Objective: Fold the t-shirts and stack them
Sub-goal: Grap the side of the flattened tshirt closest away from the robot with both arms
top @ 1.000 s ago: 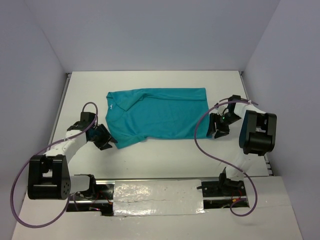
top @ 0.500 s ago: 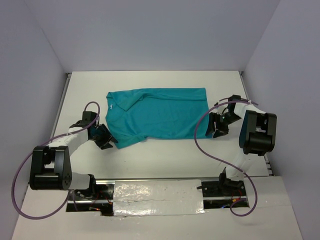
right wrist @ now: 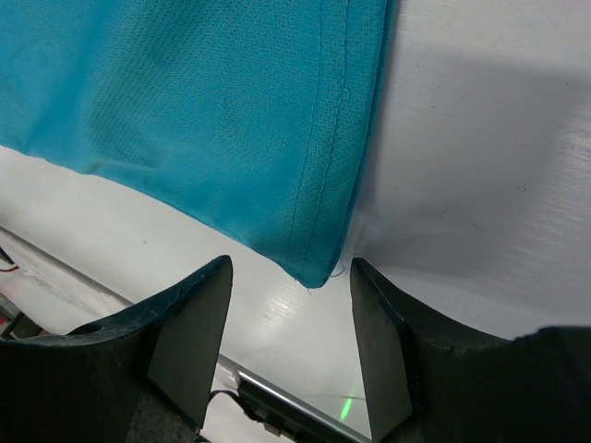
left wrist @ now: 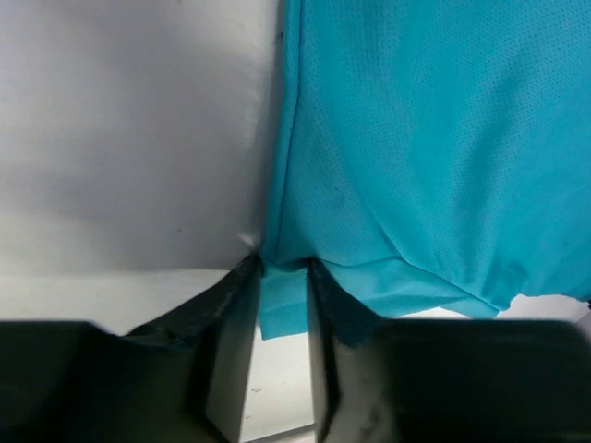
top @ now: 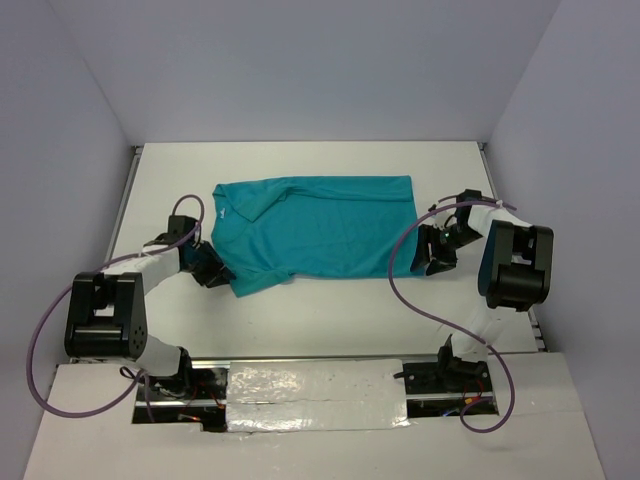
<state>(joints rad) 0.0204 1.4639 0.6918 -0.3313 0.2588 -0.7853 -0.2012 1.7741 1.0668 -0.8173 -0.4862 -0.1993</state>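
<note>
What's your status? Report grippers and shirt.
Left gripper closing on near corner of teal shirt. Right gripper open, straddling the hem corner. Shirt spread flat on table. Nothing in the way.

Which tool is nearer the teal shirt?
Left. The left tool has a corner of the teal shirt between its fingers; the right tool is open, just short of the hem corner.

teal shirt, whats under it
The shirt lies flat on the white table, which shows all around its edges. One corner sits between the left gripper fingers. Anything beneath the middle is covered by cloth.
</note>
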